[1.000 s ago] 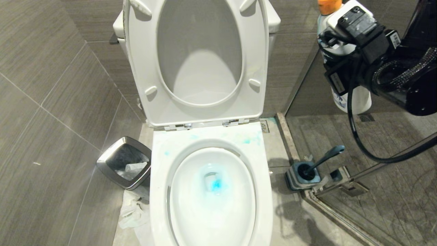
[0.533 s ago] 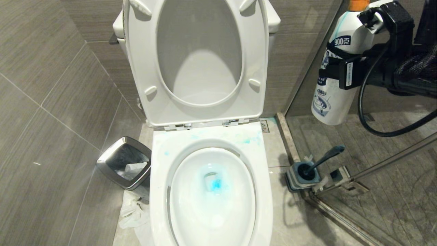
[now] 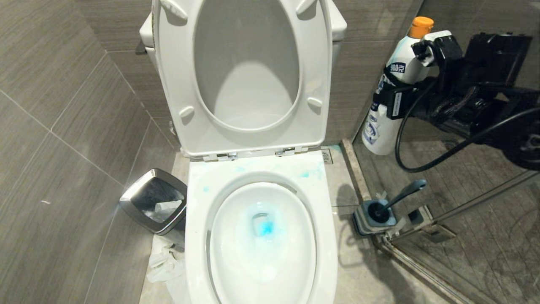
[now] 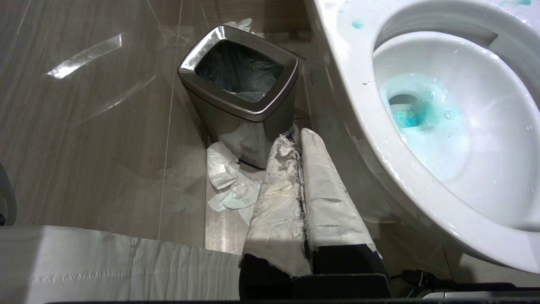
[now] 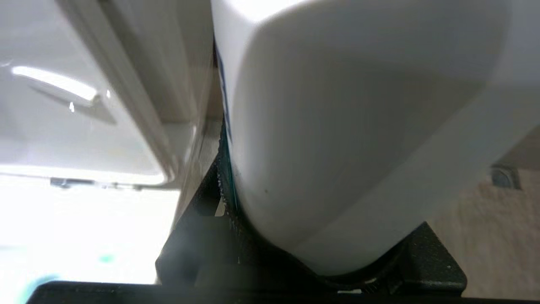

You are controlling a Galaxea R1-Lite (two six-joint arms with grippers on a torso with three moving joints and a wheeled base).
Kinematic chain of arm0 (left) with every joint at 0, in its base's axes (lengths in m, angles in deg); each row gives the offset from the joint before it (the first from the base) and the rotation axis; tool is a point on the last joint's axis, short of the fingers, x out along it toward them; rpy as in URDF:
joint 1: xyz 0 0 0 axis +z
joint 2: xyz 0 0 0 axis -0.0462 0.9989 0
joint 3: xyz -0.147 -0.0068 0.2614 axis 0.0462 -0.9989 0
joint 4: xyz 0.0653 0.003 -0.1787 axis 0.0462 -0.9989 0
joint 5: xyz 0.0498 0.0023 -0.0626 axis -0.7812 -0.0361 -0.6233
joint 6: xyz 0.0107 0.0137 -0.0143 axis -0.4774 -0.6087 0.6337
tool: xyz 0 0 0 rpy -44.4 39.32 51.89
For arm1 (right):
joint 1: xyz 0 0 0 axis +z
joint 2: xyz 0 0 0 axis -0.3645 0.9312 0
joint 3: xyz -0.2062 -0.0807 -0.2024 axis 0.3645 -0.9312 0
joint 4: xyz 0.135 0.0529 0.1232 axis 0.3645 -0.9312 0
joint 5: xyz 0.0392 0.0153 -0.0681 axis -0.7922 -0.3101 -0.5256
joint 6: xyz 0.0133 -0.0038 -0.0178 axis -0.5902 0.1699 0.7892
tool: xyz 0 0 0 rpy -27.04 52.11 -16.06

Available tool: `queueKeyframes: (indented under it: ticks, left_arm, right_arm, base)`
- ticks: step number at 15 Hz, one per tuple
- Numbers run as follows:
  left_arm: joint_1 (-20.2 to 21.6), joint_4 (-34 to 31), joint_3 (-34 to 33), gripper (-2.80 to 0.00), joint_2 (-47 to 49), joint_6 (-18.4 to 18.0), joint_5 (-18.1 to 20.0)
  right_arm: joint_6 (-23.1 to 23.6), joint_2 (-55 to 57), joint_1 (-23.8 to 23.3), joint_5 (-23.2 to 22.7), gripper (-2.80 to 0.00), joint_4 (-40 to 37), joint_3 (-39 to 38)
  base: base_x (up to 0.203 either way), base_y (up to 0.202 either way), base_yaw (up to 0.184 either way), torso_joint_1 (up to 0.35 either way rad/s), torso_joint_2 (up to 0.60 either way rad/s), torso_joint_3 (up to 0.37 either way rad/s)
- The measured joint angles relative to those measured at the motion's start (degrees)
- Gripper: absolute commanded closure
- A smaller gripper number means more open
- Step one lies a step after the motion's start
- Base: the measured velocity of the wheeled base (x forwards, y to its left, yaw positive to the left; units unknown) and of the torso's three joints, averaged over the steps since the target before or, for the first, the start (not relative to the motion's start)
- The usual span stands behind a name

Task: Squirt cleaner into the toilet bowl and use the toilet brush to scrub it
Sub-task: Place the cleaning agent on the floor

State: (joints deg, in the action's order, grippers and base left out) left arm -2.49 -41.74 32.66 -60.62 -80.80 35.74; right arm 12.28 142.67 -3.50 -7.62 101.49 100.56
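The cleaner (image 3: 386, 101), a white bottle with an orange cap, stands nearly upright to the right of the toilet bowl (image 3: 196, 236), low over the shower threshold. My right gripper (image 3: 394, 103) is shut on its middle; whether its base touches the floor I cannot tell. In the right wrist view the cleaner (image 5: 358, 126) fills the space between the jaws. Teal-blue liquid pools in the basin. The toilet brush (image 3: 403, 194) leans in its square holder (image 3: 373, 217) on the floor, right of the bowl. My left gripper (image 4: 297, 137), fingers wrapped in white paper, is shut beside the bowl (image 4: 350, 84).
The seat and lid (image 3: 244, 76) stand raised against the wall. A steel-rimmed bin (image 3: 154, 200) stands left of the toilet, with crumpled paper (image 3: 164, 261) on the floor before it. A glass shower door rail (image 3: 422, 270) runs along the right.
The right arm has brought the cleaner down and leftward, toward the wall by the toilet. The bottle has turned so its orange cap and label now show. The left arm has kept still.
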Motion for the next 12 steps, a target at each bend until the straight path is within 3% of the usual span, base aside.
queueKeyframes:
  ticks: [5, 8, 12]
  left_arm:
    - [0.0, 0.0, 0.0, 0.00, 0.0, 0.0, 0.0]
    - [0.0, 0.0, 0.0, 0.00, 0.0, 0.0, 0.0]
    - [0.0, 0.0, 0.0, 0.00, 0.0, 0.0, 0.0]
  right_arm:
    - [-3.7, 8.3, -0.9, -2.5, 0.00, 18.3, -3.4]
    - [-5.3, 13.5, -2.2, -10.4, 0.00, 28.6, -2.6]
    - [-5.3, 20.2, -3.9, -9.6, 0.00, 35.2, -0.2]
  base:
    - [0.000, 0.000, 0.000, 0.000, 0.00, 0.000]
    - [0.000, 0.000, 0.000, 0.000, 0.00, 0.000]
    - [0.000, 0.000, 0.000, 0.000, 0.00, 0.000]
